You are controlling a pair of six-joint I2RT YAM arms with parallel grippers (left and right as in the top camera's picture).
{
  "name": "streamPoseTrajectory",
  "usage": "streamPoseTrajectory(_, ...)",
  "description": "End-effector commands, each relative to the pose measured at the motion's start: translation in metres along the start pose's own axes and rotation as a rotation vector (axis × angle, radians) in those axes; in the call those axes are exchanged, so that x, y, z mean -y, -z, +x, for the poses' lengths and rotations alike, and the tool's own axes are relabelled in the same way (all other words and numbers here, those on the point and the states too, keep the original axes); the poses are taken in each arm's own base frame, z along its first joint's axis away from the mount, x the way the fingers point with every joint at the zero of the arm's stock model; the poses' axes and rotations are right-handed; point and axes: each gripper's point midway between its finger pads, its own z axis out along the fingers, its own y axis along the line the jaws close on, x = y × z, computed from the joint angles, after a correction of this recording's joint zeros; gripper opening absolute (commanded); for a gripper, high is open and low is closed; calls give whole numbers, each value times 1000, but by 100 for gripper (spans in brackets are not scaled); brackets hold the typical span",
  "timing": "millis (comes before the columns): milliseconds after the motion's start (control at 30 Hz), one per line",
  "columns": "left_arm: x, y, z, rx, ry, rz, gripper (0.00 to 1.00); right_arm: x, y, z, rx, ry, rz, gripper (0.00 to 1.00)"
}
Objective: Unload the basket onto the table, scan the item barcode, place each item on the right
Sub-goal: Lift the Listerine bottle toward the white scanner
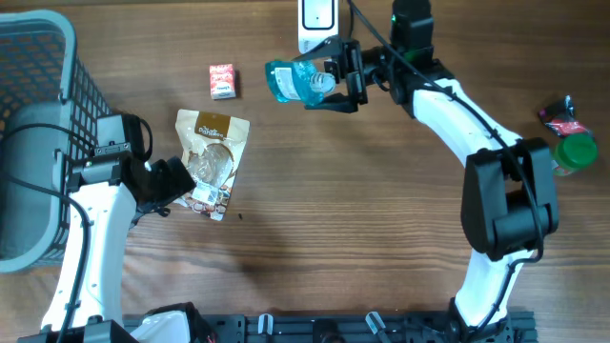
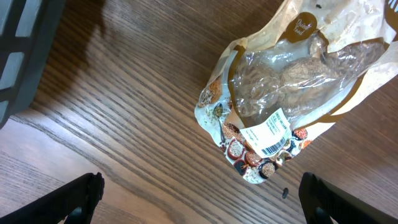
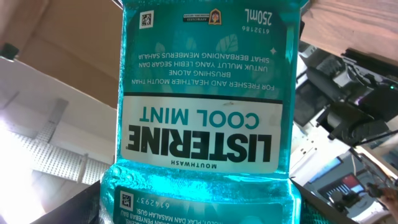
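Observation:
A teal Listerine mouthwash bottle [image 1: 294, 83] hangs above the table at the back, with my right gripper [image 1: 335, 84] shut on its upper part. It is just below a white scanner [image 1: 316, 21] at the back edge. In the right wrist view the bottle [image 3: 202, 112] fills the frame, label upside down, between the dark fingers [image 3: 87, 208]. My left gripper [image 1: 157, 186] is open and holds nothing, low over the table just left of a tan snack bag [image 1: 212, 157]. In the left wrist view the bag's [image 2: 292, 81] white barcode sticker [image 2: 268, 134] faces up beyond the wide-spread fingers [image 2: 74, 202].
A grey wire basket [image 1: 38, 124] stands at the left edge. A small red box [image 1: 222, 80] lies left of the bottle. At the far right are a green-capped item [image 1: 575, 152] and a dark red packet [image 1: 560, 114].

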Motion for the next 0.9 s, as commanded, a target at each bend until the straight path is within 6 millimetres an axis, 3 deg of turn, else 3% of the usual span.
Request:
streamPoseTrajectory(0, -2, -1, 2, -10, 40, -2, 100, -23, 41, 19, 22, 114, -35, 30)
streamPoseTrajectory(100, -2, -1, 2, -10, 41, -2, 100, -34, 78, 17, 86, 192, -82, 26)
streamPoseTrajectory(200, -2, -1, 1, -9, 41, -4, 100, -36, 89, 15, 106, 192, -99, 26)
streamPoseTrajectory(700, -2, -1, 2, -12, 41, -5, 100, -37, 90, 17, 109, 227, -97, 22)
streamPoseTrajectory(867, -2, -1, 2, -11, 64, -5, 100, -35, 73, 19, 83, 233, -75, 21)
